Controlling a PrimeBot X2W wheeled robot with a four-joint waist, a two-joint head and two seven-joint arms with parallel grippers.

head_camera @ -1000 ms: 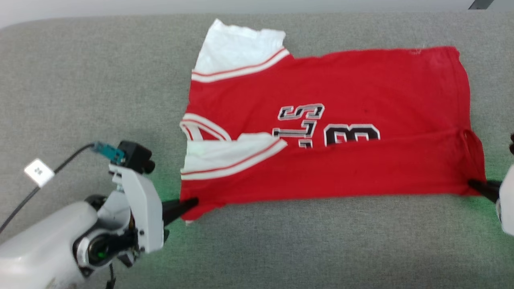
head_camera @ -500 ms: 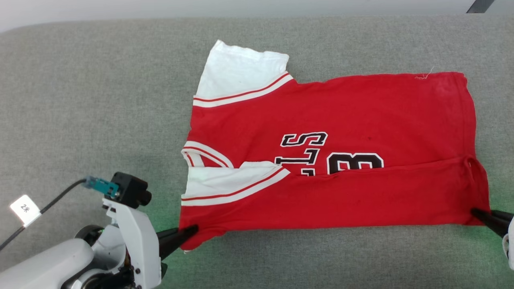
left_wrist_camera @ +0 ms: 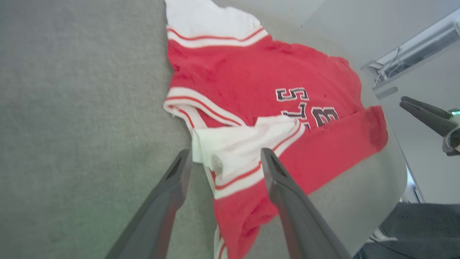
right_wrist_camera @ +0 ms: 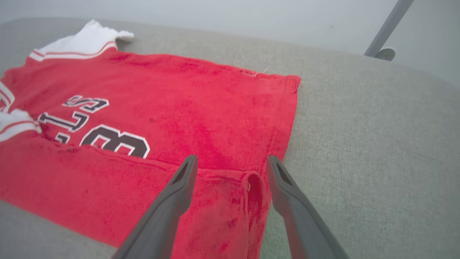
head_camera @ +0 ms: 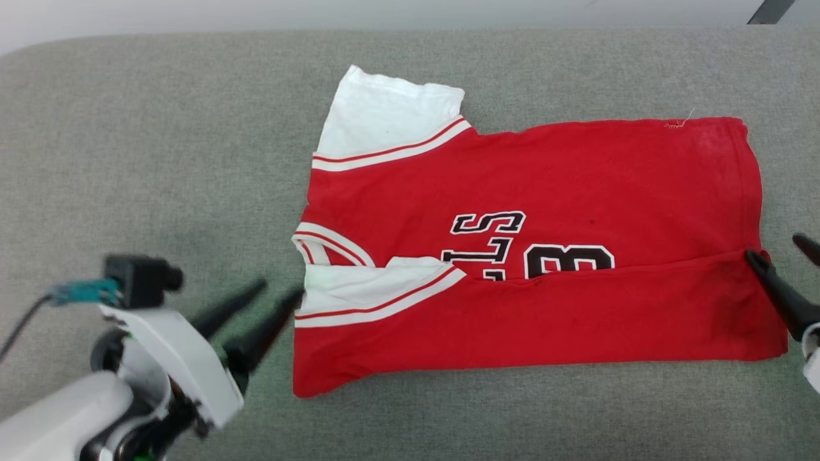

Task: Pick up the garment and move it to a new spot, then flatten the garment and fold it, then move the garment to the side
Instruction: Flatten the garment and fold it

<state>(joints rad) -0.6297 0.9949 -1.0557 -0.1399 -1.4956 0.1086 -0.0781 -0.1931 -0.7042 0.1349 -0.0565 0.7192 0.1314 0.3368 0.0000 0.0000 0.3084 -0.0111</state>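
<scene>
Garment (head_camera: 525, 192) lies flat at the centre of the head view on the grey table (head_camera: 128, 160), its lower edge folded up over the lettering and its collar toward frame left. Left gripper (head_camera: 281, 287), at lower left, has its fingers apart just beside the collar end. Right gripper (head_camera: 773, 246), at the right edge, is likewise spread at the hem corner, raised well clear of the cloth.

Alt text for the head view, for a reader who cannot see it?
A red and white T-shirt lies on a grey fabric surface, its near edge folded over the lettering. The left gripper and right gripper stand open at its two ends.
</scene>
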